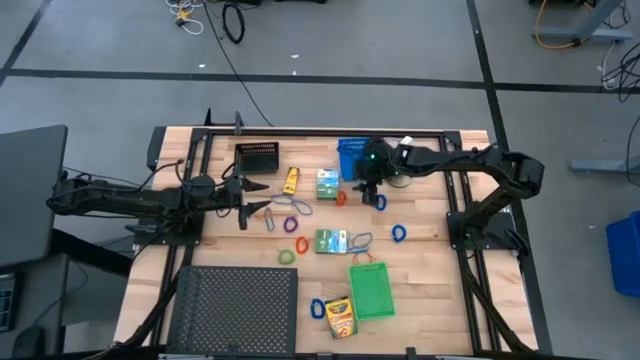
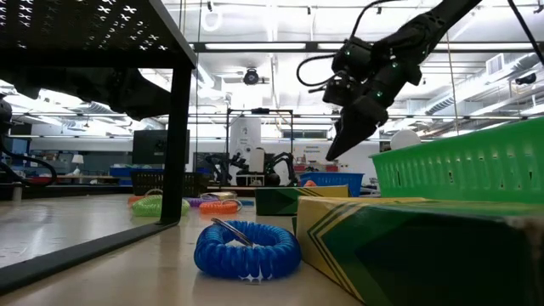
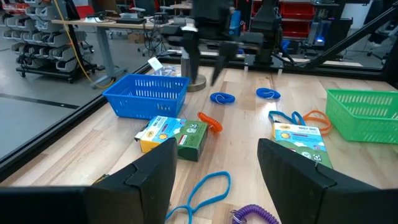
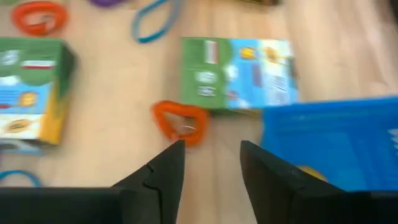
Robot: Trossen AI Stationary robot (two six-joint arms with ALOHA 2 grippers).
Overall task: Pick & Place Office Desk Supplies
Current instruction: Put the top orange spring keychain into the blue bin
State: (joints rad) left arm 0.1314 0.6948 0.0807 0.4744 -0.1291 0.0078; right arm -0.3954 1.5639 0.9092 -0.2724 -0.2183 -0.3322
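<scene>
Orange band loop (image 4: 180,122) lies by green-white box (image 4: 239,73); R gripper (image 4: 210,163) above, jaws apart, empty. L gripper (image 3: 214,163) unclenched, empty.

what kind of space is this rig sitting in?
Looks like a robotics lab or workshop. The wooden worktable stands on a grey concrete floor with loose cables; beyond it are height-adjustable workbenches, stacked parts bins and exposed ceiling lights.

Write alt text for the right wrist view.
The right gripper hangs with open, empty jaws above an orange band loop on the wooden table, beside a blue bin. Two green-white boxes lie farther out.
</scene>
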